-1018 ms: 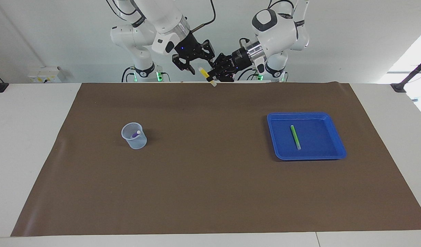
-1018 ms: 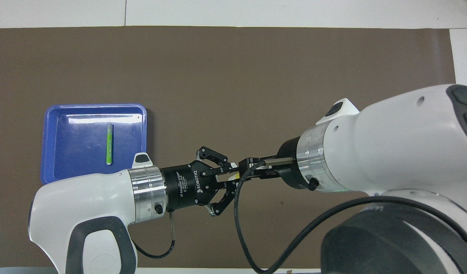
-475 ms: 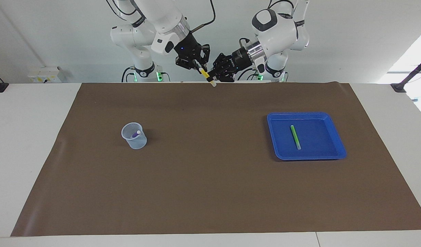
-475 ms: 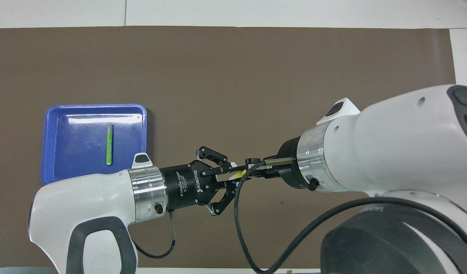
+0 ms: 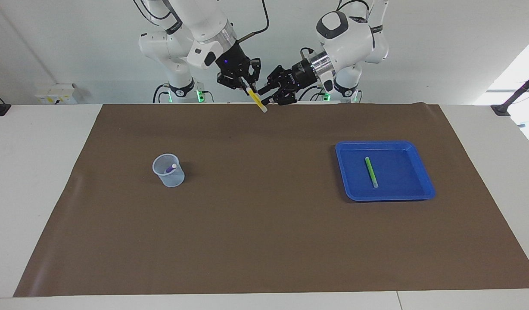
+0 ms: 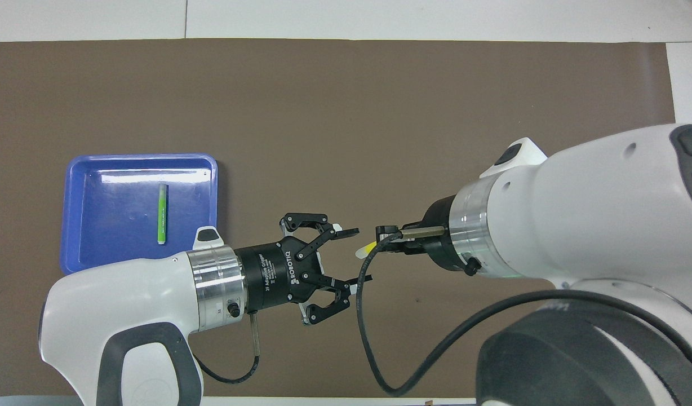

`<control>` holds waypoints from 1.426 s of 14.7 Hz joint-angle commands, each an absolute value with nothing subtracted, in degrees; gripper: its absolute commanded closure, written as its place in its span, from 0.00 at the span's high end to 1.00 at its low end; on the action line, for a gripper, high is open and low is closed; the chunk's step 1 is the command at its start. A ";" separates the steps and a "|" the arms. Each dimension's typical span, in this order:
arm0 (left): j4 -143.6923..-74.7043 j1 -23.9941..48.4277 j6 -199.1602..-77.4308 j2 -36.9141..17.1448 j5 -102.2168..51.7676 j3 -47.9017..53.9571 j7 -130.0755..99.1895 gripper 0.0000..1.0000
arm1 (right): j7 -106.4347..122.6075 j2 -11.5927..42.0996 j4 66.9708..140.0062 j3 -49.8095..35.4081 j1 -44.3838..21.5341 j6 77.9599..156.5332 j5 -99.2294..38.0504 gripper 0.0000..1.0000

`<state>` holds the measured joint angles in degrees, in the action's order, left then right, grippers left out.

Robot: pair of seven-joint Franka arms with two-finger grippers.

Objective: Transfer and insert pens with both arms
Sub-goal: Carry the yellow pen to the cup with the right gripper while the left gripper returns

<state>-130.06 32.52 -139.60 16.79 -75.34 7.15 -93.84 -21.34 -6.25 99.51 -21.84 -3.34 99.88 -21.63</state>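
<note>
The yellow pen (image 5: 256, 99) hangs tilted in the air over the robots' edge of the brown mat, pale end down. My right gripper (image 5: 246, 87) is shut on its upper end; the pen's tip also shows in the overhead view (image 6: 367, 249) next to the right gripper (image 6: 389, 238). My left gripper (image 5: 266, 95) is open beside the pen's lower end, its fingers (image 6: 346, 230) spread apart from it. The green pen (image 5: 371, 172) lies in the blue tray (image 5: 419, 189). The purple pen (image 5: 170, 168) stands in the clear cup (image 5: 172, 178).
The blue tray (image 6: 75, 254) sits toward the left arm's end of the brown mat (image 5: 264, 241), the cup toward the right arm's end. In the overhead view the right arm hides the cup. My two white arms (image 5: 178, 82) stand at the back.
My right gripper closed on the yellow pen's upper end. My left gripper then opened and let go of it, and the pen shifted slightly toward the right arm.
</note>
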 commanded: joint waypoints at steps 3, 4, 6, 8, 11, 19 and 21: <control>-132.27 32.52 -140.36 18.72 -76.12 6.33 -94.48 1.00 | -16.28 -8.78 104.57 -21.45 -2.29 101.25 -12.07 0.00; -132.62 31.82 -140.19 18.81 -75.77 6.24 -94.40 1.00 | -12.95 -9.92 107.11 -19.97 -2.29 102.82 -9.08 0.00; -133.33 29.37 -139.66 19.07 -74.11 6.24 -94.39 1.00 | -5.66 -12.12 112.47 -17.41 -2.29 106.68 -6.43 0.00; -133.24 26.99 -135.47 18.99 -65.45 6.24 -94.13 1.00 | 1.63 -13.18 116.26 -14.08 -2.29 109.59 -3.27 0.00; -132.98 22.34 -125.62 19.07 -51.79 6.24 -92.56 1.00 | 9.03 -12.75 118.38 -10.03 -2.11 113.46 1.13 0.00; -131.57 5.47 -105.83 19.51 -39.30 6.06 -66.32 1.00 | 17.49 -12.04 123.83 -3.17 -2.11 119.34 2.37 0.00; -131.57 3.17 -104.77 19.34 -35.88 6.06 -57.44 1.00 | 17.58 -11.69 125.59 -2.99 -2.11 121.37 2.37 0.00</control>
